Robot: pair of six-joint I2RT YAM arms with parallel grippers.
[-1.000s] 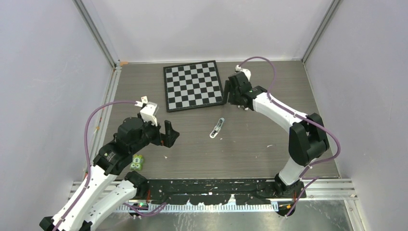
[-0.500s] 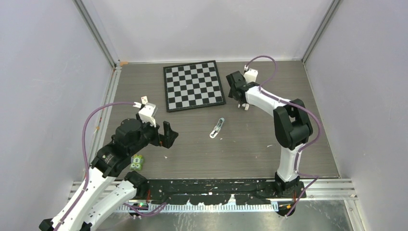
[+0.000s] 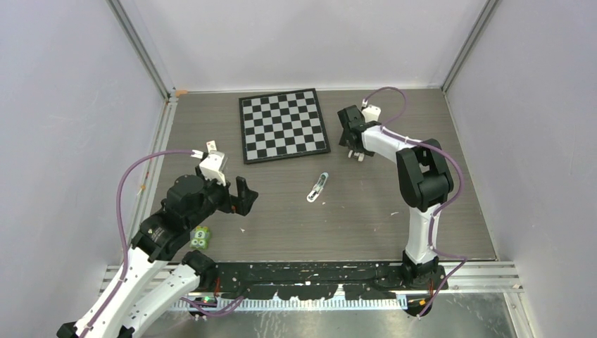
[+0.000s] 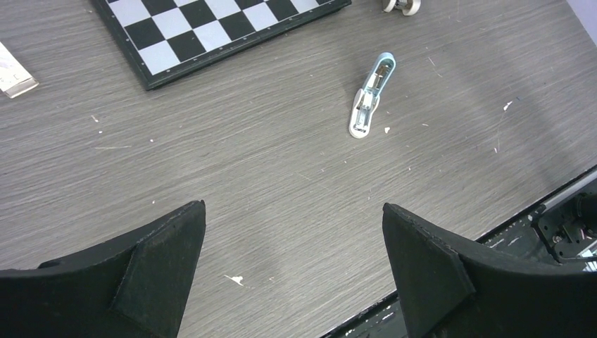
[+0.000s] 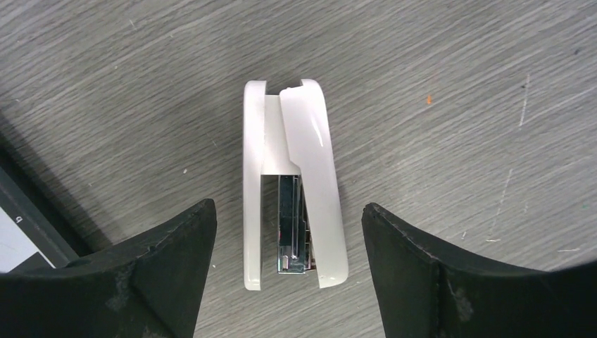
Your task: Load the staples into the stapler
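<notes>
The white stapler lies on its side on the table, its metal channel showing between the two white arms. My right gripper hangs over it, open, one finger on each side and neither touching it. From above, the right gripper covers most of the stapler, just right of the chessboard. A small flat pale grey rectangle, which looks like the staples, lies at the left edge of the left wrist view. My left gripper is open and empty over bare table at the near left.
A chessboard lies at the back middle. A small light-blue-and-white object rests mid-table between the arms. A green toy sits by the left arm. Grey walls close in the table on three sides.
The right arm has folded its elbow in towards the back while its gripper stayed over the stapler, shifting slightly right. The left arm drifted a little towards the left.
</notes>
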